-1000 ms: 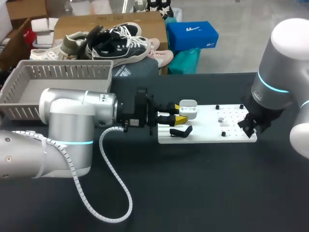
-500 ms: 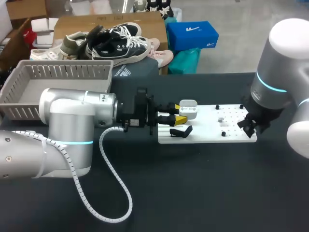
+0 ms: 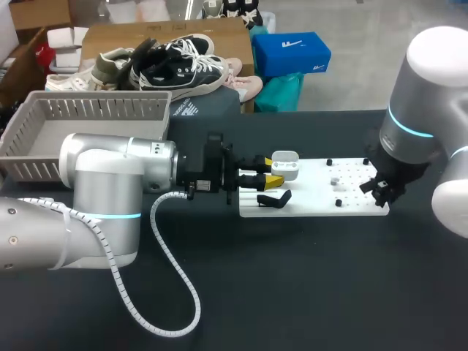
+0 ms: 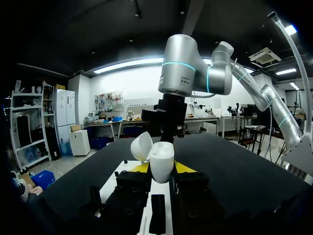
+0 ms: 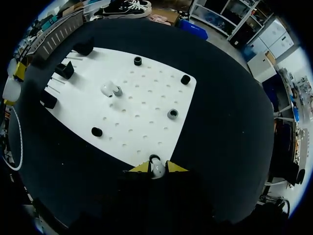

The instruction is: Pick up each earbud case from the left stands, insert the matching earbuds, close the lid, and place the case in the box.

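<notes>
**Both claws loaded over the white board**

The left claw point(image 3: 265, 175) is clenched on the white earbud case point(image 4: 161, 160), with 1 yellow tip on each side of its body. The case is held off the counter point(image 3: 292, 285) at the left end of the white board point(image 3: 314, 196), above a black stand point(image 3: 275, 198). Its lid point(image 4: 142, 146) stands open, tipped back to one side.

The right claw point(image 5: 157, 168) is at the board's opposite end, close to its edge. Its 2 yellow tips close on a small white earbud point(image 5: 157, 170) from both sides. A black ring sits on the board just ahead of this earbud.

A second earbud point(image 5: 111, 90) lies on the board well apart from the right claw, among 3 black pegs and 1 grey peg.

The grey basket point(image 3: 95, 110) stands at the counter's far left, behind the left arm and well apart from the case.
</notes>
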`<state>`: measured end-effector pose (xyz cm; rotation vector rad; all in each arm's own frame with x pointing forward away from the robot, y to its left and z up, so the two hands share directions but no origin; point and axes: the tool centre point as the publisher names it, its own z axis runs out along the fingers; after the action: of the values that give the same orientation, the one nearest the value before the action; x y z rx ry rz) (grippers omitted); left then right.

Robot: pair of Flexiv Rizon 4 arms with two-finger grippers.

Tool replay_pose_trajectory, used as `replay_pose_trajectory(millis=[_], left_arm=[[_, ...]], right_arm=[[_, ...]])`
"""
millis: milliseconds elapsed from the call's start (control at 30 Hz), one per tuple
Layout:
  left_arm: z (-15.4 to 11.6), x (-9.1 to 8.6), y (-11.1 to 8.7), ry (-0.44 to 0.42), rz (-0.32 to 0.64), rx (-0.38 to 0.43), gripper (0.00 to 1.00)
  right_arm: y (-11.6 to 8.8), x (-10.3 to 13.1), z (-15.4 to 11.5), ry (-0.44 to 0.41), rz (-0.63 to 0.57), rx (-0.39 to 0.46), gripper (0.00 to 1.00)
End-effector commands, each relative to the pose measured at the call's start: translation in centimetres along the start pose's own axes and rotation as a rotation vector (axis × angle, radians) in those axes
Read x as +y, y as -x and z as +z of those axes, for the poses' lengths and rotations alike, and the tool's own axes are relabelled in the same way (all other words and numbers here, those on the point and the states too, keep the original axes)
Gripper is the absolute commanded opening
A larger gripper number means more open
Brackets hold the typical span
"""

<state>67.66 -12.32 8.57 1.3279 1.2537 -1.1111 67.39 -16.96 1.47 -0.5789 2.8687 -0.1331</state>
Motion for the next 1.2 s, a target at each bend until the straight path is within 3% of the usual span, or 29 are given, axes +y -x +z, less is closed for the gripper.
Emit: replay_pose_trajectory(millis=[33, 367, 567, 867, 1200], left_arm=[[0.0, -0.1, 0.0, 0.003, 0.001, -0.002, 0.0], [0.0, -0.1, 0.0, 0.003, 0.001, -0.002, 0.0], [0.0, -0.1, 0.0, 0.003, 0.001, -0.002, 0.0], [0.0, -0.1, 0.0, 0.003, 0.001, -0.002, 0.0], [0.0, -0.1, 0.0, 0.003, 0.001, -0.002, 0.0]], right_arm=[[0.0, 0.3, -0.2, -0.007, 0.001, 0.001, 0.0], [-0.4, 0.7, -3.2, -0.062, -0.009, -0.028, 0.0], [-0.4, 1.6, -8.2, -0.119, 0.001, -0.091, 0.0], [2.0, 6.7, -16.1, -0.158, -0.039, -0.144, 0.0], [5.2, 12.3, -17.8, -0.147, -0.05, -0.109, 0.0]])
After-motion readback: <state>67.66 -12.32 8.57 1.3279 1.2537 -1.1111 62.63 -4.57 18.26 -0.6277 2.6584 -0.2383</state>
